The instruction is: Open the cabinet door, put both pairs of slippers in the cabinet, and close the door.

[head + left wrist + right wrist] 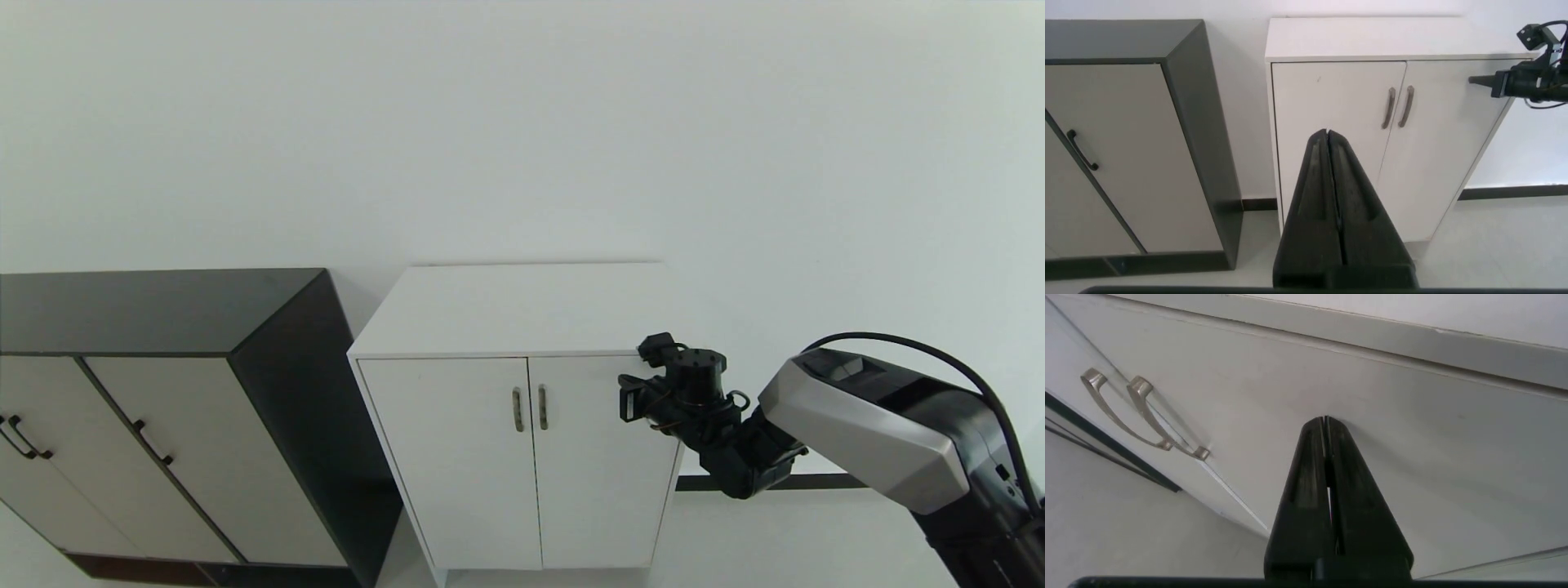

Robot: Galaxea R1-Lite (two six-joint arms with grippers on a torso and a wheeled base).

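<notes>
A white two-door cabinet (506, 310) stands against the wall with both doors closed. Its two metal handles (529, 408) meet at the centre seam. My right gripper (630, 400) is shut and empty, level with the upper right part of the right door (596, 482). The right wrist view has that gripper (1327, 423) close to the door face, with the handles (1143, 412) off to one side. My left gripper (1327, 135) is shut with nothing in it and stands back from the cabinet (1372, 49), pointing at the left door. The right gripper (1482, 80) appears there too, at the cabinet's upper right corner.
A dark cabinet (163, 310) with pale doors and black handles stands just left of the white one, a narrow gap between them. A plain white wall (522, 122) rises behind both. A dark baseboard (816, 482) runs along the floor to the right.
</notes>
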